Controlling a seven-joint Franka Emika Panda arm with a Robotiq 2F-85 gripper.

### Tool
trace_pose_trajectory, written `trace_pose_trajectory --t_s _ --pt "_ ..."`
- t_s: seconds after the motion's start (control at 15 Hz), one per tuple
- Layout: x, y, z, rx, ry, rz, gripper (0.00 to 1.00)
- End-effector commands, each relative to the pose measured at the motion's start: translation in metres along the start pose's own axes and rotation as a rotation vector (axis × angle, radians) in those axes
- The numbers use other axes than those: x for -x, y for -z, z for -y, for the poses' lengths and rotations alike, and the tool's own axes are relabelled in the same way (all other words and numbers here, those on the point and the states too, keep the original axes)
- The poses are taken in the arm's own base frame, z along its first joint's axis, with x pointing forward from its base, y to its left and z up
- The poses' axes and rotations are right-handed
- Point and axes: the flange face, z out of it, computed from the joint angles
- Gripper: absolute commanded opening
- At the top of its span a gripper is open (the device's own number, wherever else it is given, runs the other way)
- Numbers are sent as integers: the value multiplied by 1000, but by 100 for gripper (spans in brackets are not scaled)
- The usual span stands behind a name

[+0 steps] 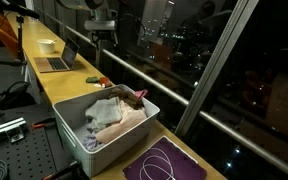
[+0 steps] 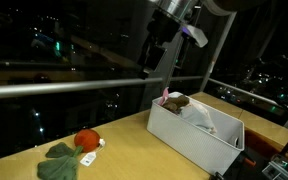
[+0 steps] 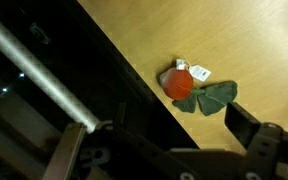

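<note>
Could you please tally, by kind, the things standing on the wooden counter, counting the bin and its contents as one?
White bin: 1
Red-and-green soft toy: 1
Laptop: 1
Small white object beside the laptop: 1
Purple mat: 1
Total: 5

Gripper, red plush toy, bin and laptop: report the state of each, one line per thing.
Gripper: open, holding nothing, raised above the table.
Red plush toy: lying on the table, outside the bin, untouched.
Bin: upright, open-topped, filled with cloths and soft toys.
Laptop: lid open, sitting on the table.
</note>
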Motion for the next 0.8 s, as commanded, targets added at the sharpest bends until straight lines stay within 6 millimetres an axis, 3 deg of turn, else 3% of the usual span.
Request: trace_pose_trajectory --t_s 0.0,0.4,0.73 --pt "-40 -37 -6 -17 48 -21 100" --pt "-76 -108 -8 -69 99 -32 100" --pt "-86 -172 -3 -132 101 -30 100"
